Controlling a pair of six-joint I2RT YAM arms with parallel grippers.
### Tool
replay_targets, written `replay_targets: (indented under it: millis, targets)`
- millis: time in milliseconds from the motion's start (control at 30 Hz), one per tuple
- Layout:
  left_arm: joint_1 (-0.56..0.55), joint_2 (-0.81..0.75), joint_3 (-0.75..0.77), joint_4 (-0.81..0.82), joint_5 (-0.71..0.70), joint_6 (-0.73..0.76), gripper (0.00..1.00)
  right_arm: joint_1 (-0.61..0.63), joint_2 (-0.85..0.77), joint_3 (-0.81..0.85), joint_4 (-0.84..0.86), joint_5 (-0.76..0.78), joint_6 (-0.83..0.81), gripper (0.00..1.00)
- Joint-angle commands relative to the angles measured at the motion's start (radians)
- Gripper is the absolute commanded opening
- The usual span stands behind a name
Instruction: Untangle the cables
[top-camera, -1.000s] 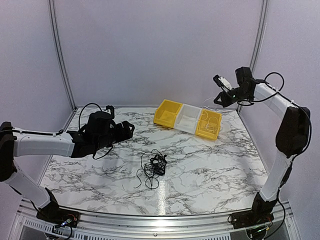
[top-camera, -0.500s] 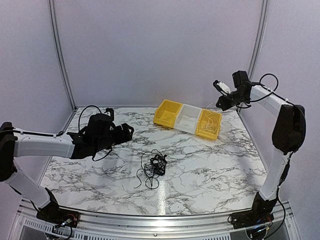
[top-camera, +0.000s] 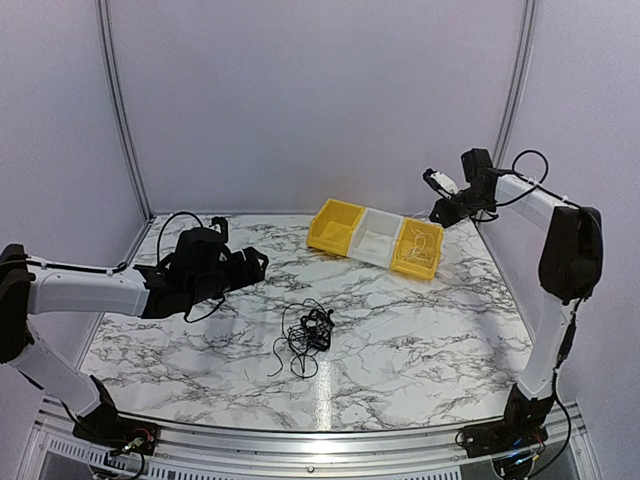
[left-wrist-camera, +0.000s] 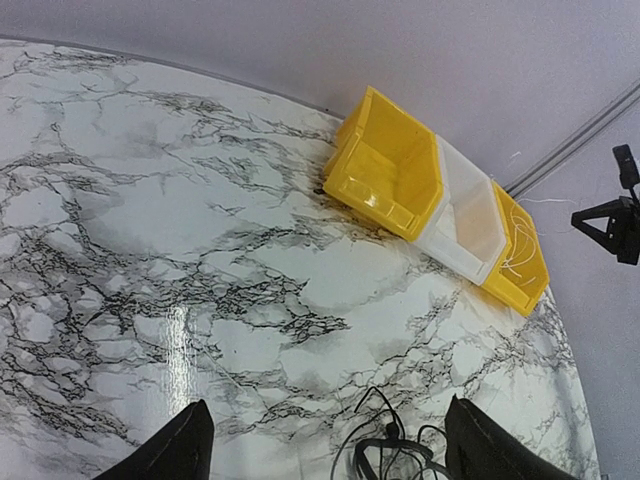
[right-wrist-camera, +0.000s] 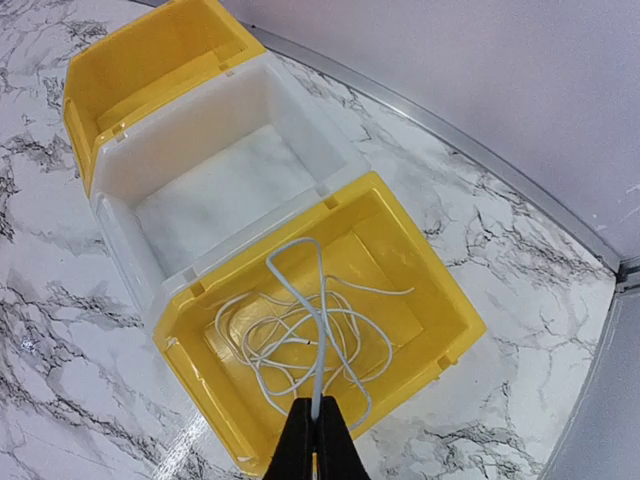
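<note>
A small tangle of thin black cables (top-camera: 308, 334) lies mid-table; its top shows at the bottom of the left wrist view (left-wrist-camera: 400, 455). My left gripper (top-camera: 256, 262) hovers to the left of the tangle, open and empty, with its fingertips (left-wrist-camera: 190, 445) far apart. My right gripper (top-camera: 438, 210) is up at the back right above the right yellow bin (top-camera: 420, 252). It is shut (right-wrist-camera: 320, 425) on a thin white cable (right-wrist-camera: 318, 330). That cable hangs down into the bin (right-wrist-camera: 440, 300), where the rest of it lies coiled.
Three bins stand in a row at the back: a yellow one (top-camera: 336, 225), a white one (top-camera: 377, 236) and the right yellow one. The yellow one on the left and the white one (right-wrist-camera: 215, 190) hold nothing. Walls with metal posts close off the back and sides.
My right gripper has moved down with the white cable in it, towards the right yellow bin. The left arm has barely moved.
</note>
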Motion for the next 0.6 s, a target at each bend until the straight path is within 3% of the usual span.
replay_targets:
  millis: [0, 567]
  targets:
    - [-0.002, -0.026, -0.028, 0.005, 0.005, -0.006, 0.83, 0.014, 0.053, 0.032, -0.004, -0.010, 0.009, 0.00]
    - [-0.003, -0.125, -0.104, 0.002, -0.026, -0.042, 0.83, 0.025, 0.190, 0.043, 0.033, 0.121, 0.090, 0.00]
